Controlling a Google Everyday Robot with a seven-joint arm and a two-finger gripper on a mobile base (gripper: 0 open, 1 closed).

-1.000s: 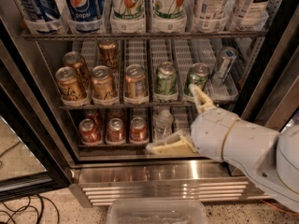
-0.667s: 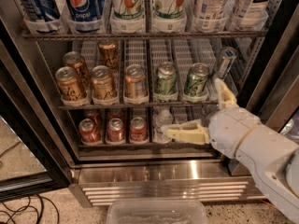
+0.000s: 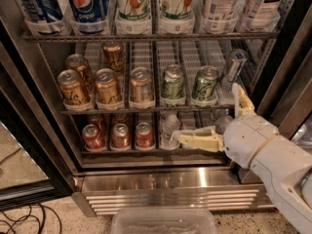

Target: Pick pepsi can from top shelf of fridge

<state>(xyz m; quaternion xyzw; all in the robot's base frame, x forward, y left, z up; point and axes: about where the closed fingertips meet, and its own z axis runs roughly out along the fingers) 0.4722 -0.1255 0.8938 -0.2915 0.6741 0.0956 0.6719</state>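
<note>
The white gripper has slid to the right since a second ago, from in front of the green cans to the right-hand side of the fridge, level with its two lower racks. Its two cream fingers stand spread wide and grip nothing. One points up just beside a tilted silver can; the other reaches left toward a clear water bottle.

The pepsi can, blue aluminium with a round red, white and blue globe, stands well above the gripper on the top shelf, second from the left. That grey wire rack carries six cans, each seated in a clear plastic cup: the pepsi can, a second blue can at the far left, two white-green cans and two white cans.

The middle rack holds five gold-brown cans with silver lids, the two green cans and the one slim silver can. On the bottom rack three red cans form the front row beside the bottle.

Below the racks runs a shiny louvred steel grille, ribbed in horizontal slats. A clear plastic bin with rounded corners sits on the speckled floor before it, and black cables curl at lower left beside the black door frame.
</note>
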